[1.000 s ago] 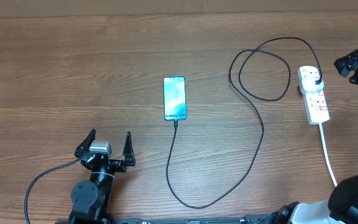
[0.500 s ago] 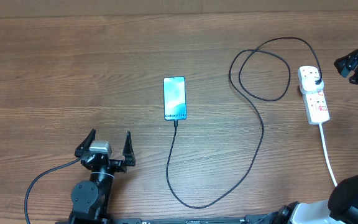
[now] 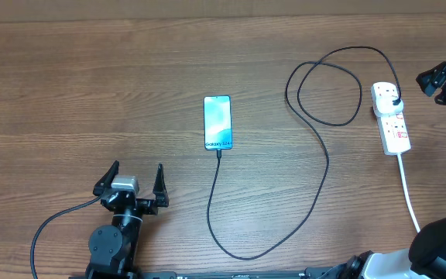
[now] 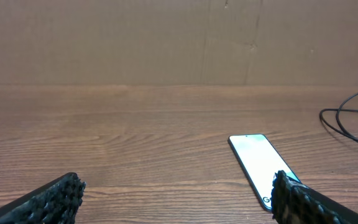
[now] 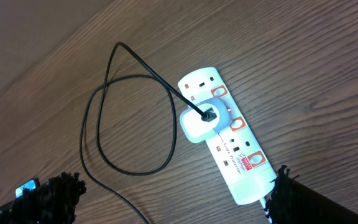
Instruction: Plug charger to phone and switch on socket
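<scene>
Seemingly only switching remains: the right gripper [image 3: 438,99], splayed and empty just right of the socket [image 5: 244,165], should press squarely beside the charger [image 5: 199,119] plug.

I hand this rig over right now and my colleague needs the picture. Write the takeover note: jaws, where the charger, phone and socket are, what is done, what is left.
Left gripper: jaws open, empty, at the near table edge, left of the phone.
Right gripper: jaws open, empty, hovering by the socket on the right.
Phone lies screen-up mid-table. The charger cable runs from its near edge, through a loop, to the white adapter in the socket.
Done: the charger looks plugged in at both ends.
Left: check the socket's switch; these views do not show whether it is on.
</scene>
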`<state>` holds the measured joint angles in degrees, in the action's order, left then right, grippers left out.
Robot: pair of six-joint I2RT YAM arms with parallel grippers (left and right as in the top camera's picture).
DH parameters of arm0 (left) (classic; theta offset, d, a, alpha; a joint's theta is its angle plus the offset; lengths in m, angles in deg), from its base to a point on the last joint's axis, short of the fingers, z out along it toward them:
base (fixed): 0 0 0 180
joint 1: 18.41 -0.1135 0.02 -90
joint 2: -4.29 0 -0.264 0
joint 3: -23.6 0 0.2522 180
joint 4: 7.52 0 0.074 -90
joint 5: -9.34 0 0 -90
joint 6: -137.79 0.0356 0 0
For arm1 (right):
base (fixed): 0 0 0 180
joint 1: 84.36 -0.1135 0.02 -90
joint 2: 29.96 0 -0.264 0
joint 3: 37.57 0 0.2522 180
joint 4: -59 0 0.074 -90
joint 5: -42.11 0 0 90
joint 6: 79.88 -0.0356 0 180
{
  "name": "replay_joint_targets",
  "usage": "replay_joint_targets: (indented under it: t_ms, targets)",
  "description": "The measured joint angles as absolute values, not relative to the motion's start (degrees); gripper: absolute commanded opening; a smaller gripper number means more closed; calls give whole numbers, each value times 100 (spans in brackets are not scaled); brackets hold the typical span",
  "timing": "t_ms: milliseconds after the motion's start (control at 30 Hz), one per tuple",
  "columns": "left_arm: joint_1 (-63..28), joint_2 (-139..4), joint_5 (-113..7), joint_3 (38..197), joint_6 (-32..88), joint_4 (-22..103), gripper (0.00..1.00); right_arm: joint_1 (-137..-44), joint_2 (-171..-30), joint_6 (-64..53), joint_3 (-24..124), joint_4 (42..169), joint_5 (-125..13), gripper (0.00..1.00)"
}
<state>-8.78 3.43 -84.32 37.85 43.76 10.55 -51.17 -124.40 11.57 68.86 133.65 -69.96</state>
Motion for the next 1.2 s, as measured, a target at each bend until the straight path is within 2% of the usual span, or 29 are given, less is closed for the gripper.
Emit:
replay_joint_targets:
  t_ms: [833,1200]
  targets:
    - [-878,343,-8432,3785,4376,1055,100,-5117,-12440,1159,6886,13365,-6696,100]
    - [-878,343,-8430,3785,4376,1055,100,-5224,-12055,1159,6645,12600,-6504,100]
